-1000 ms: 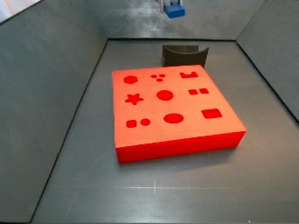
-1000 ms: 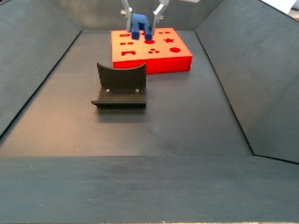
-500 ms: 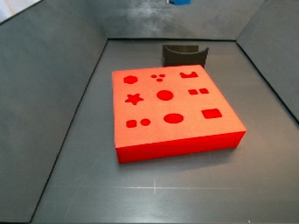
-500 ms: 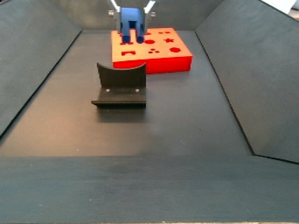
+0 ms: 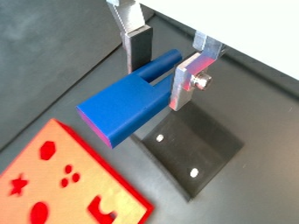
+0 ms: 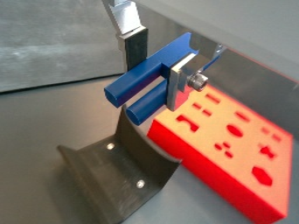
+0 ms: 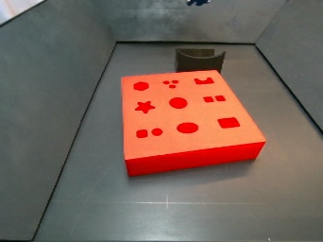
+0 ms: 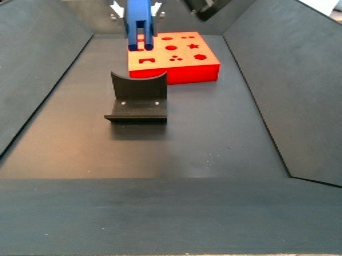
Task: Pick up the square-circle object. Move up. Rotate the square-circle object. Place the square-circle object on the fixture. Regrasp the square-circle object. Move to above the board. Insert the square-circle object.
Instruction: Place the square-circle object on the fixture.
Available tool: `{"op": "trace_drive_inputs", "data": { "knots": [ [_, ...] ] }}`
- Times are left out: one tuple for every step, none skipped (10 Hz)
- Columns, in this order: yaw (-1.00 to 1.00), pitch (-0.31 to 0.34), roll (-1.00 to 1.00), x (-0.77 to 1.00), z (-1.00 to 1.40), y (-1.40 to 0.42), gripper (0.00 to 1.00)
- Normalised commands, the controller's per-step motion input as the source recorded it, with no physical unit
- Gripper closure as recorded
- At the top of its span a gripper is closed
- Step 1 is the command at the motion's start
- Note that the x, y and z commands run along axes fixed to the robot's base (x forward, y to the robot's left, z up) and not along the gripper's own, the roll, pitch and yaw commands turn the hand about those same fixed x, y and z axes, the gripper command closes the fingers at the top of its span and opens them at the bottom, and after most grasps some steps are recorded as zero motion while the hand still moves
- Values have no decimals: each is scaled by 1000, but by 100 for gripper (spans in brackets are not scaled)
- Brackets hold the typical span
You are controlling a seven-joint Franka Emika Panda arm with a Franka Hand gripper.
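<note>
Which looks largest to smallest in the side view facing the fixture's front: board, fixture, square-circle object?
1. Board, though it sits farther back.
2. Fixture, close behind; nearness inflates it.
3. Square-circle object, held aloft in the pincer above the fixture.

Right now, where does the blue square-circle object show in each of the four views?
Wrist view: square-circle object mid-frame, clamped in the gripper.
Wrist view: mid-frame, above the fixture.
Side view: only a sliver at the top edge.
Side view: top, left of centre.
Shared landmark: the board.
</note>
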Motion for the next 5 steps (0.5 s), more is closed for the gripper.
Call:
{"op": "trace_drive_inputs", "data": {
  "knots": [
    [-181,95,-478,172,-13,56,100],
    [-154,77,-320,112,-13,54,100],
    [-125,38,-201,64,2,33,100],
    [-128,-15,-1000,97,-1000,63,100],
    [-123,-21,-1000,100,-1000,68,100]
  ]
}}
